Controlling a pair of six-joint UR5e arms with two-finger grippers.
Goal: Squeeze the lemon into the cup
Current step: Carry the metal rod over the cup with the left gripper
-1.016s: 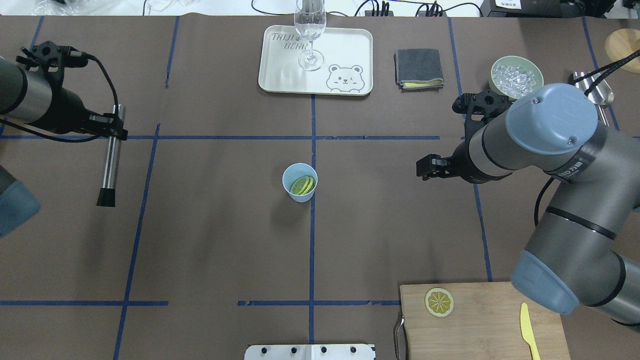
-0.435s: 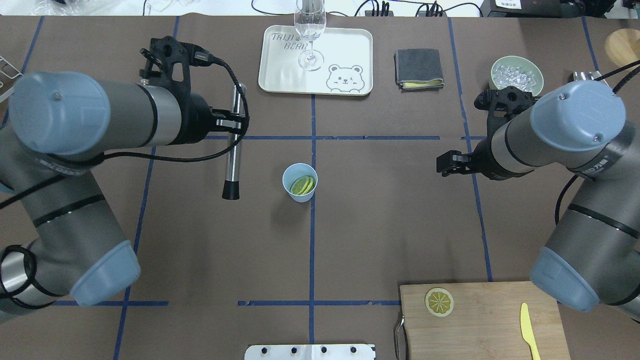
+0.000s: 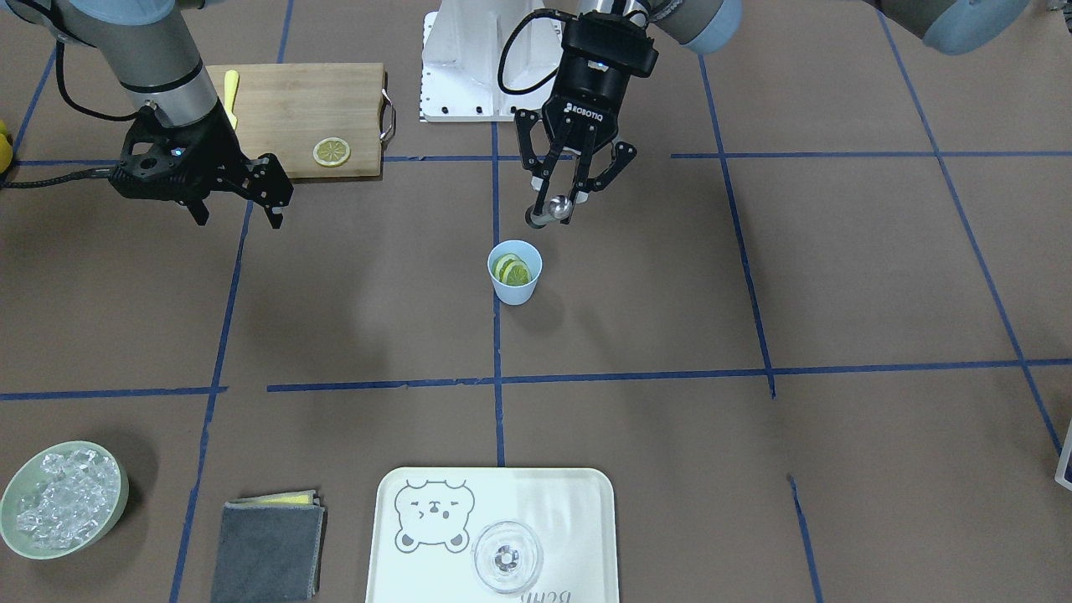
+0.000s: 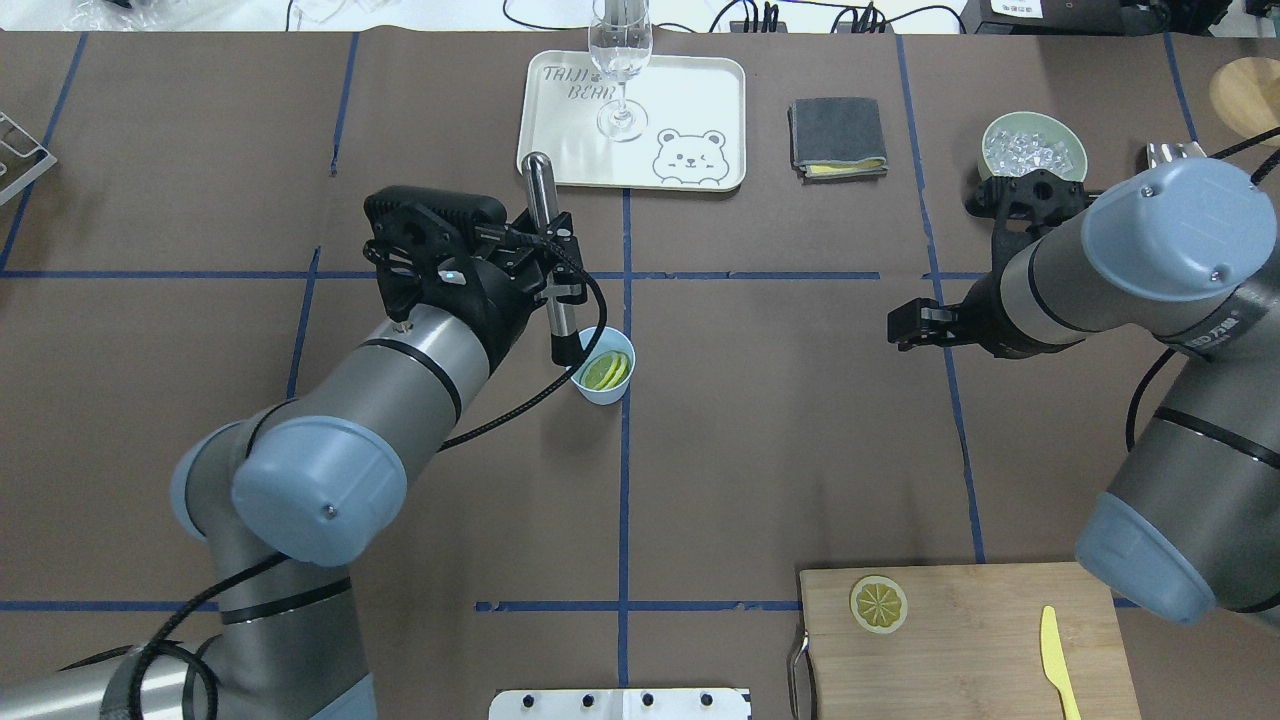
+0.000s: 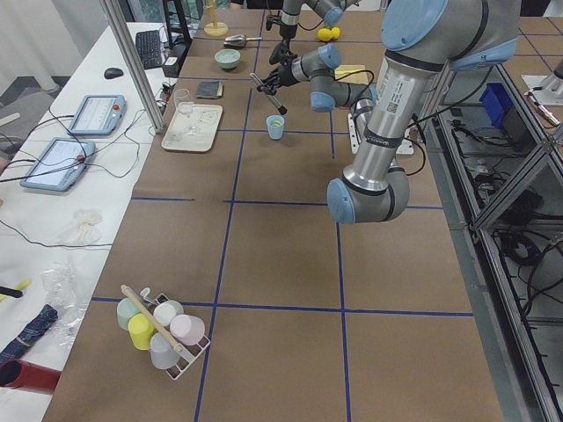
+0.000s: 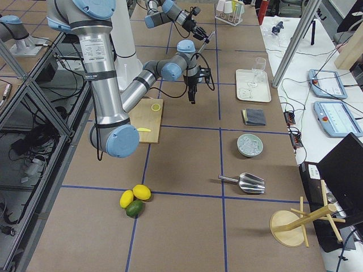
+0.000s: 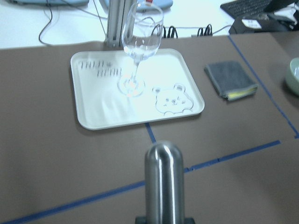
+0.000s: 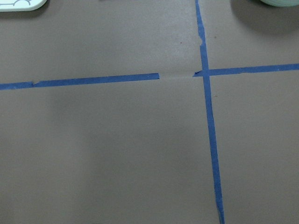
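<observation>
The cup (image 4: 600, 378) stands upright near the middle of the counter (image 4: 780, 450), just beside a long blue tape line. It is small, light blue and tapered, with a smooth wall and no handle. Inside it are lemon slices (image 4: 606, 371), thin rounds standing on edge and leaning together against the wall. Their rind looks yellow-green and their flesh pale, and they sit below the rim. How many there are is hard to tell; at least two show. The left gripper (image 3: 563, 201) is clamped around a steel rod (image 4: 553, 260), gripping it partway along its length. The rod is tilted, its rounded top leaning away from the robot. Its black lower end hangs above the cup, clear of the rim, and does not touch it. The right gripper (image 3: 241, 219) hangs above bare counter well off to the cup's right, its fingers spread wide with nothing between them. A spare slice (image 4: 879, 603) lies flat on the board (image 4: 960, 640), showing its segmented face.
</observation>
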